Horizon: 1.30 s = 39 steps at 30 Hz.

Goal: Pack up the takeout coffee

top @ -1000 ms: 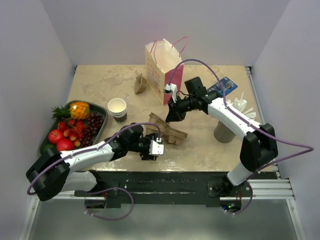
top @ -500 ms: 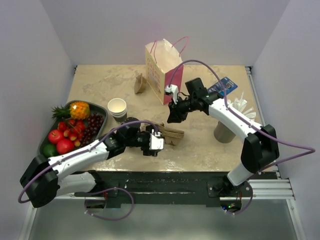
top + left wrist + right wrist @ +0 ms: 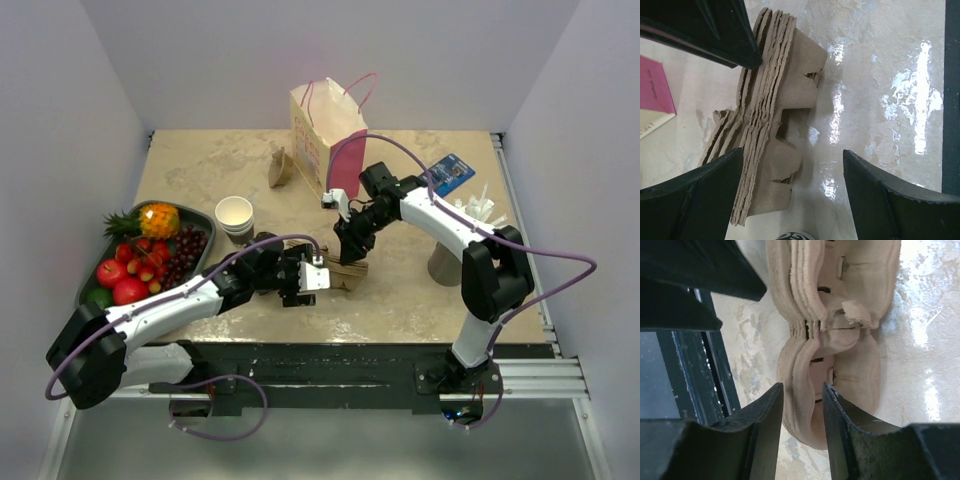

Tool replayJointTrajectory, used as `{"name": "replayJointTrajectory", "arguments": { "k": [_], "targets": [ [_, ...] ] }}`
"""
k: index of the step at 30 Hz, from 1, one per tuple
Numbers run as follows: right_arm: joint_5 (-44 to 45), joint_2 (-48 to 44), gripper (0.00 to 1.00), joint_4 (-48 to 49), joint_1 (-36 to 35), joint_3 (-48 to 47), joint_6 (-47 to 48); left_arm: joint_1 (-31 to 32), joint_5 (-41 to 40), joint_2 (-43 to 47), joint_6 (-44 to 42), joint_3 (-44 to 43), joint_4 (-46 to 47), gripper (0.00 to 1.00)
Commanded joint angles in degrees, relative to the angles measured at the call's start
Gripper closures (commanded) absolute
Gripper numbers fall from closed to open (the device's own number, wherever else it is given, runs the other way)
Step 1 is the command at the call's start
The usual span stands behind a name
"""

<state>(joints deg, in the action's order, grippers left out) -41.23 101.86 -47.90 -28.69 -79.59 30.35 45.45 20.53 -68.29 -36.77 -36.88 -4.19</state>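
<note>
Top external view, nearest me: the left gripper point(image 3: 792, 152) lies low over the marble-look table point(image 3: 410, 305). Its fingers point(image 3: 695, 200) are spread wide and clamp nothing. A flat stack of cardboard cup carriers point(image 3: 777, 95) lies on the table just ahead of them, its near end reaching in between the tips. From the far side the right gripper point(image 3: 801, 386) points down at the same stack, its fingers point(image 3: 757, 440) parted by a narrow gap, tips close over the layered edge, and I see nothing pinched between them. Off to the right of those fingers, half hidden by the right forearm, stands a greyish cup point(image 3: 438, 268). Whether that is the takeout coffee I cannot tell, and I cannot pick out a black-lidded cup in any view. Well left of the left fingers sits a dark tray point(image 3: 209, 250) of fruit, with stacked lidless paper cups point(image 3: 236, 217) just to the right of it. Farther back than both grippers stands a pink-and-cream paper bag point(image 3: 318, 135), upright and open-topped.
</note>
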Motion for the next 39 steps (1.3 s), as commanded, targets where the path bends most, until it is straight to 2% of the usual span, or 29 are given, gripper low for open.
{"name": "replayJointTrajectory", "arguments": {
  "k": [1, 11, 18, 26, 28, 33, 39],
  "targets": [
    [-2.2, 0.3, 0.59, -3.1, 0.3, -2.7, 3.1, -0.5, -0.9, 0.3, 1.5, -1.7, 1.2, 0.15],
    [-0.7, 2.6, 0.65, -2.5, 0.3, -3.8, 1.5, -1.2, -3.7, -2.2, 1.5, -1.0, 1.9, 0.15],
    [0.5, 2.9, 0.74, -1.1, 0.3, -3.8, -0.1, -1.5, -3.8, -3.6, 1.7, -0.7, 1.8, 0.15],
    [4.3, 3.2, 0.76, 1.0, 0.7, -3.7, -2.7, -1.7, -1.7, -3.7, 0.9, -0.5, 0.8, 0.24],
    [4.9, 3.2, 0.78, 1.1, 0.7, -3.7, -2.7, -1.7, -1.1, -3.8, 0.9, -0.4, 0.8, 0.27],
    [8.5, 2.6, 0.90, 2.4, 0.7, -3.8, -3.2, -1.7, 0.5, -4.0, 1.3, -0.3, 0.8, 0.31],
    [10.5, 2.5, 0.92, 2.9, 1.1, -5.8, -3.2, -1.7, 1.3, -4.0, 0.6, -0.5, 1.4, 0.32]
  ]
}}
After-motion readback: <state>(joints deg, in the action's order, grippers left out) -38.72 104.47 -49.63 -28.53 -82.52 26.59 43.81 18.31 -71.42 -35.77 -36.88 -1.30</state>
